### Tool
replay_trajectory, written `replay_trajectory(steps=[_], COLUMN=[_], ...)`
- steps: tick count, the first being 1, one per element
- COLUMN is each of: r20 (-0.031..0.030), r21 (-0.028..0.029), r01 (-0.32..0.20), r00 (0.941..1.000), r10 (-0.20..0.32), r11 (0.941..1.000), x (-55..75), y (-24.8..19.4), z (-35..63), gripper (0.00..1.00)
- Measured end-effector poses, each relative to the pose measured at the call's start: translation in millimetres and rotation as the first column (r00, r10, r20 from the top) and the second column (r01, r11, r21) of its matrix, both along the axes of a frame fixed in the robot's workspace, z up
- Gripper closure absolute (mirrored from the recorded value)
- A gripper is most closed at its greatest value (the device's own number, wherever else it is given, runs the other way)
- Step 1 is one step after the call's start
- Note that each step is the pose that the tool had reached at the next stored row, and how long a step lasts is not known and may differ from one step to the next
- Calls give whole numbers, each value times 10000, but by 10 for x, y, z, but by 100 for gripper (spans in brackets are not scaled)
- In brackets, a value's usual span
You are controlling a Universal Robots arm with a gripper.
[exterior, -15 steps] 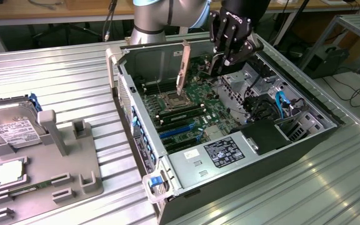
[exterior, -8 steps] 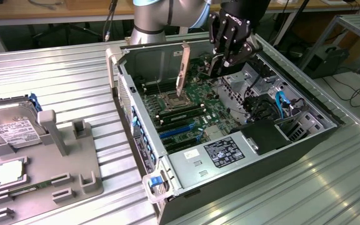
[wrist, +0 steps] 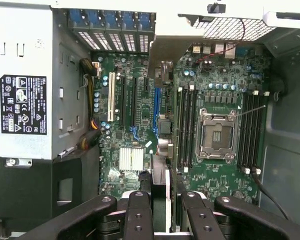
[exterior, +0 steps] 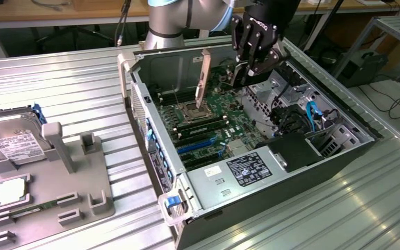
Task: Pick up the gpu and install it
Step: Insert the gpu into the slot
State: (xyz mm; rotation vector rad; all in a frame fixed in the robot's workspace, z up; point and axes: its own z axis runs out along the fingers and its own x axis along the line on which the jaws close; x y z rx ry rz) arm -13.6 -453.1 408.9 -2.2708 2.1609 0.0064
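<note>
My gripper [exterior: 246, 78] hangs over the open computer case [exterior: 160, 172] and is shut on the gpu [exterior: 220, 73]. The card is held upright and edge-on, its long silvery end bracket [exterior: 202, 78] pointing down toward the motherboard [exterior: 210, 122]. In the wrist view the gripper [wrist: 162, 206] clamps the card's thin edge [wrist: 160, 177] between its two black fingers [wrist: 139, 215]. The card's edge runs over the board beside a blue expansion slot [wrist: 156, 107], and its bracket [wrist: 162, 50] is clear of the case's rear wall. I cannot tell whether the card touches the slot.
The case lies on its side on a ribbed metal table, with the power supply [exterior: 247, 169], the bare CPU socket [exterior: 196, 112] and blue slots [exterior: 196, 146] inside. At the exterior view's left, a grey holder [exterior: 54, 177] carries a hard drive [exterior: 12, 143] and a memory stick [exterior: 26, 212].
</note>
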Motion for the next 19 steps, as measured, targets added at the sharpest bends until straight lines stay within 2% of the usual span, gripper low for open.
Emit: replay_trajectory(steps=[19], r20=[0], r21=[0], r01=[0], r00=[10000], r10=[0], r11=[10000], x=[0], y=[0], z=[-111], gripper=[73])
